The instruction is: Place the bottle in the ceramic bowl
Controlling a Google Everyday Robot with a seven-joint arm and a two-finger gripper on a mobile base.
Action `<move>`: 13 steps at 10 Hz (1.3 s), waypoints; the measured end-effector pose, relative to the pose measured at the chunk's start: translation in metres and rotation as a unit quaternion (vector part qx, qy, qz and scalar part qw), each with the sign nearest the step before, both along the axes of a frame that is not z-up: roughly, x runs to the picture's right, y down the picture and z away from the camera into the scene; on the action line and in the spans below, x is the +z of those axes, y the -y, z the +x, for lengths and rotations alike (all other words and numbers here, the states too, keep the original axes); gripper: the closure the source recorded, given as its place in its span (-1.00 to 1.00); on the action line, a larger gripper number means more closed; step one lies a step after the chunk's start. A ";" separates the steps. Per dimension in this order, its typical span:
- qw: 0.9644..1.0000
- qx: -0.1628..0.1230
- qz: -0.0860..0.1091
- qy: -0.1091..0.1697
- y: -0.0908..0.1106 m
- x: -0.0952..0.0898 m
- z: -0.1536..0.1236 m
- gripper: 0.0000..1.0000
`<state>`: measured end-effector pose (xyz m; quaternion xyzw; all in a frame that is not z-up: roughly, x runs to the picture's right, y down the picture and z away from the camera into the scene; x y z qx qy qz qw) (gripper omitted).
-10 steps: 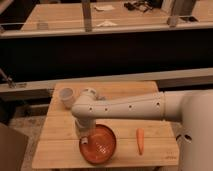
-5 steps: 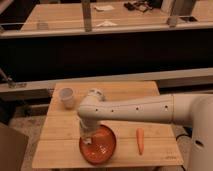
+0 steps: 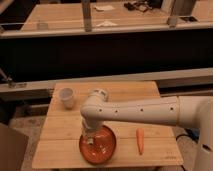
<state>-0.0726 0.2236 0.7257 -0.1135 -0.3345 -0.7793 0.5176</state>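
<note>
The gripper has come a little further in over the left part of the ceramic bowl. The bottle shows as a pale shape at its tip, above the bowl's inside. Whether it is grasped or released, I cannot tell.

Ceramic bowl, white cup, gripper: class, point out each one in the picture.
ceramic bowl (image 3: 105, 148): camera view, bare inner floor.
white cup (image 3: 66, 100): camera view, outer side wall.
gripper (image 3: 89, 136): camera view, its tip, over the bowl's left part.
</note>
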 end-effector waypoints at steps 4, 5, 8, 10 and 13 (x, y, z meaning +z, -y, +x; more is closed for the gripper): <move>1.000 0.011 -0.003 -0.002 0.001 -0.002 0.006 -0.32; 1.000 0.013 -0.004 -0.002 0.001 -0.002 0.007 -0.32; 1.000 0.020 -0.007 -0.004 0.002 -0.002 0.008 -0.32; 1.000 0.024 -0.009 -0.005 0.001 -0.001 0.009 -0.32; 1.000 0.027 -0.010 -0.006 0.001 -0.001 0.009 -0.32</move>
